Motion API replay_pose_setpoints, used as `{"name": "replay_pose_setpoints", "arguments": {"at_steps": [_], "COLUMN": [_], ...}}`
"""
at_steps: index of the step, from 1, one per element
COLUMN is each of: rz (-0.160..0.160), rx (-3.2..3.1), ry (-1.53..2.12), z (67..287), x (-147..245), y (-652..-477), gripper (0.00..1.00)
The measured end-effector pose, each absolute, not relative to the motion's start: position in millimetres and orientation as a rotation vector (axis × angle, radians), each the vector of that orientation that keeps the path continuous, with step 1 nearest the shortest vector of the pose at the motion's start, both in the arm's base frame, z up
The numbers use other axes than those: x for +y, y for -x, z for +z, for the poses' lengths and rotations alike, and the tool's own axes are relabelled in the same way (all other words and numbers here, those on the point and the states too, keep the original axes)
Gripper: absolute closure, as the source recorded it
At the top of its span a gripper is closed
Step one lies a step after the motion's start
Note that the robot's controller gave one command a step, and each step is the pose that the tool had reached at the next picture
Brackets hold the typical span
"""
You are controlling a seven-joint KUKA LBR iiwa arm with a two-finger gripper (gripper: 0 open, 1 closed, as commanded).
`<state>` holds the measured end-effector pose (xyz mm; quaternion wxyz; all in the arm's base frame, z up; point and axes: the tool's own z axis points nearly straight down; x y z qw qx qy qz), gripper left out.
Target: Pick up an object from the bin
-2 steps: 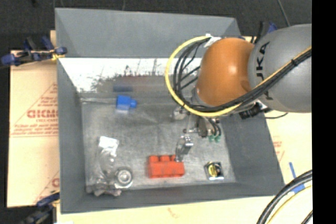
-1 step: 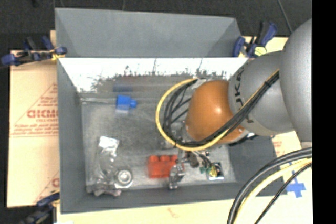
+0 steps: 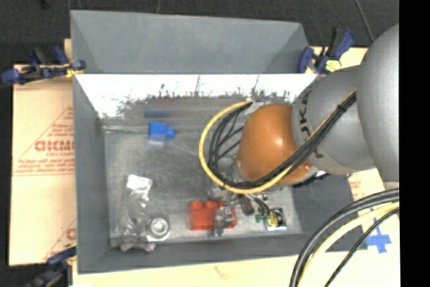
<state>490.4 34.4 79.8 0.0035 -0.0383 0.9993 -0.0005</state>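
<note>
1. Grey metal bin, open at the top, with a scuffed floor and a few loose things spread over it.
2. Toward the back left of the floor: a small blue block, alone and well apart from the rest.
3. In the front left corner: a crumpled clear plastic bag, with a round silver cap at its front edge.
4. At the front middle: a red blocky piece, flat on the floor.
5. Just right of the red blocky piece, touching it or very nearly so: the end effector, low in the bin beneath the orange wrist cover and loops of cable.
6. Cannot tell how far the end effector is open, nor whether it has hold of anything.
7. Near the front right corner: a small green and white thing, close beside the end effector and under the arm's edge.
</note>
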Motion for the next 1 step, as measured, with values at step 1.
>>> {"name": "replay_pose_setpoints", "arguments": {"at_steps": [1], "rz": [-0.003], "rx": [3.114], "ry": [0.315], "z": [203.0], "x": [31.4], "y": [-499.9], "gripper": [1.00]}}
